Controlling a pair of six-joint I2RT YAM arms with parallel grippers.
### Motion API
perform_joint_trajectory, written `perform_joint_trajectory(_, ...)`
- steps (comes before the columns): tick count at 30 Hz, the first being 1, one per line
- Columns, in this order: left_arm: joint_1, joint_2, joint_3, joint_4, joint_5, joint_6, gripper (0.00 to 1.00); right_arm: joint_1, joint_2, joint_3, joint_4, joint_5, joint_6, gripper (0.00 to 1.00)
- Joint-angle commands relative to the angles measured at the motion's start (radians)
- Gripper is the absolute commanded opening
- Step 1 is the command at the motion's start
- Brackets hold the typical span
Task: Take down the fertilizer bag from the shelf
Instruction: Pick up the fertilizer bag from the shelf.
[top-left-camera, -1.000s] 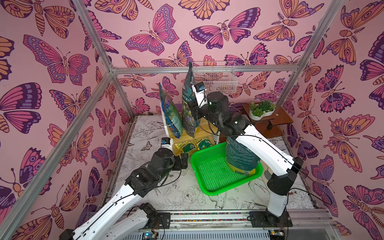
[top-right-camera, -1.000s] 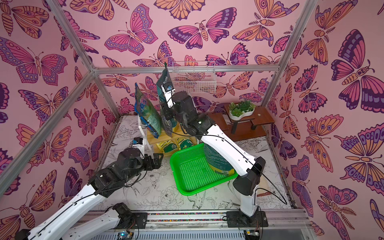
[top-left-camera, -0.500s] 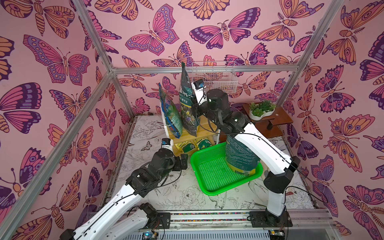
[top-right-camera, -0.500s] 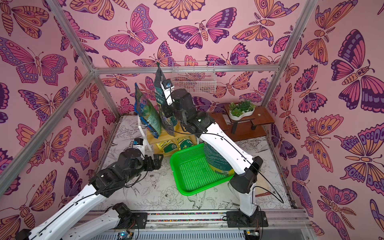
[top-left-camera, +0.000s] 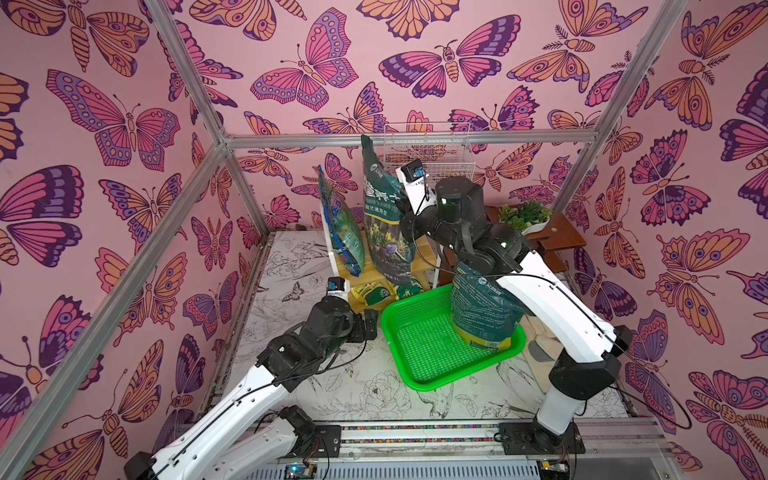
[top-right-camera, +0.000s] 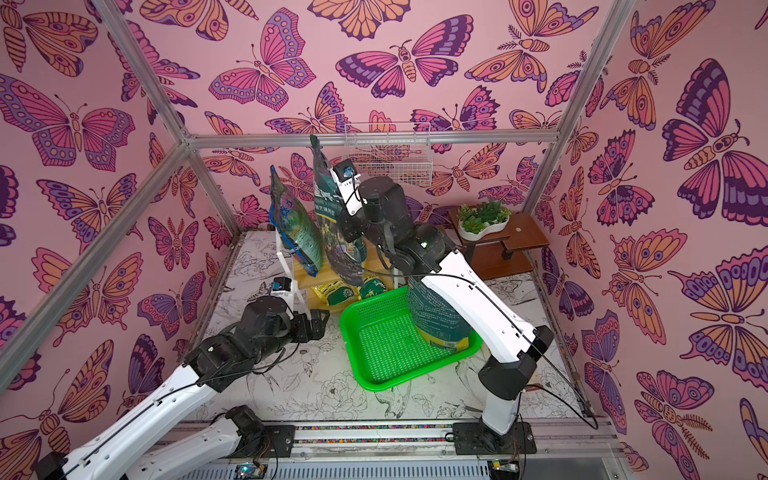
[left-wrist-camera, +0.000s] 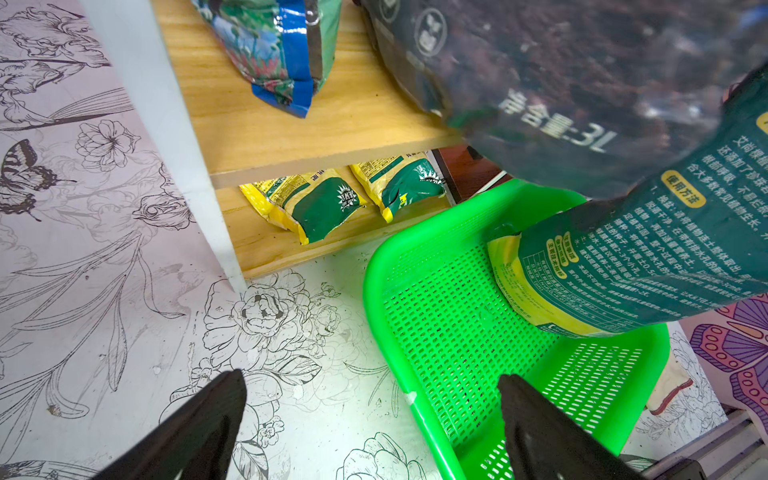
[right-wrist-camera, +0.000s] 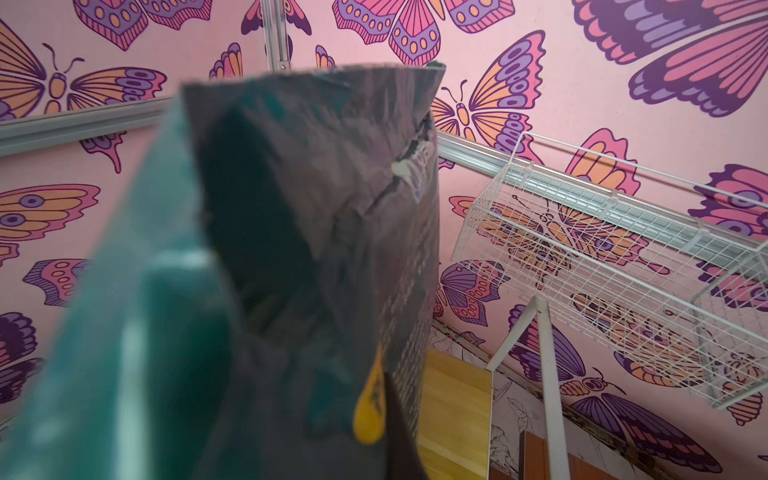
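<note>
Left arm (top-left-camera: 245, 395) and right arm (top-left-camera: 552, 307): glossy white link shells dotted with small dark screws, joined by bulky matte-black motor housings (top-left-camera: 457, 199). Two housings on the right arm show a small green light (top-left-camera: 444, 201). Thin black cables (top-left-camera: 584, 311) run along the shells and loop loose near the black base blocks (top-left-camera: 536, 436). Each wrist carries a white bracket with a little blue-faced camera (top-left-camera: 412, 170), and the left gripper (left-wrist-camera: 370, 380) has two black wedge-shaped fingers (left-wrist-camera: 199, 419).
</note>
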Motion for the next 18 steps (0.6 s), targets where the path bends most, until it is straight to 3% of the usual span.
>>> perform_joint_trajectory(1,0.007,-0.001,-0.011,0.011,0.012,-0.006,1.00,0.004,-0.123,0.008,0.187,-0.023,-0.007,0.00)
perform_joint_trajectory(18,0.007,0.056,0.016,0.038,0.049,-0.021,1.00,0.004,-0.445,-0.275,0.067,-0.070,0.014,0.00)
